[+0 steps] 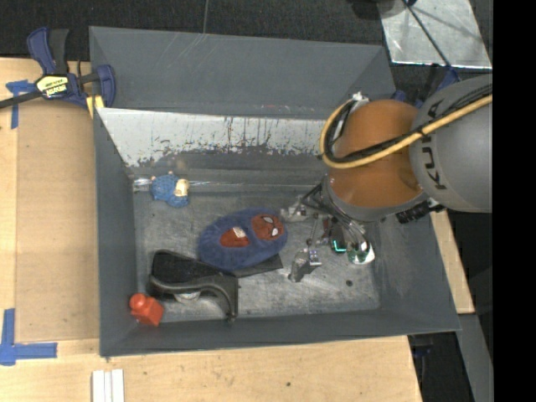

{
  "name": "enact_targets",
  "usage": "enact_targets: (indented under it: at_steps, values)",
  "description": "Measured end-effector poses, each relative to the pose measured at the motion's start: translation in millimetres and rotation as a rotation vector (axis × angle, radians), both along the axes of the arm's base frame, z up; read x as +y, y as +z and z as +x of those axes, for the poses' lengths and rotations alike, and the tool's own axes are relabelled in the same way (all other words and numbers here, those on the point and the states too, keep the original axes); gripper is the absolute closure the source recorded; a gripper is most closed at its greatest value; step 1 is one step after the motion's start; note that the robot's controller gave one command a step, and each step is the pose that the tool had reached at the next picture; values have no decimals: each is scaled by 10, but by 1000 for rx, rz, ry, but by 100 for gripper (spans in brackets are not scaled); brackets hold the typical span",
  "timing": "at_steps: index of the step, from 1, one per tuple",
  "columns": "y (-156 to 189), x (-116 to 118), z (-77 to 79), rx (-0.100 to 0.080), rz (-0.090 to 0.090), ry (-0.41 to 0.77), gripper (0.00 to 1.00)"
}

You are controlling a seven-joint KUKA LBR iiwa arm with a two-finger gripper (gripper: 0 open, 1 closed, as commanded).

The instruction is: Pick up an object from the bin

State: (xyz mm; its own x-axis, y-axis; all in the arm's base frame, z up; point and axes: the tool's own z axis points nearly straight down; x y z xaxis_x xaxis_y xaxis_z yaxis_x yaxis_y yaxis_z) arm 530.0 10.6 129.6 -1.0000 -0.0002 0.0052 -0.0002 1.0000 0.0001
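Reaching into scuffed grey bin [251,82]: hand [308,262].

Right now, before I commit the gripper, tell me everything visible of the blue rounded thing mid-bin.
The blue rounded thing looks like soft dark-blue fabric, domed, with two red patches on top. It lies on the bin floor near the middle. The black curved object sits close at its lower left; contact is unclear. The gripper is just beside its right edge.
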Motion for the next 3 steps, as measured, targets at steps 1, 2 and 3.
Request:
enact_targets:
  at_steps: [1, 2, 3]
  values:
    - [-547, 667, 387, -27, -1, -37, 0]
    - [-485, 663, 426, -44, 4, -39, 100]
    - [897, 405, 676, -18, 0, -49, 100]
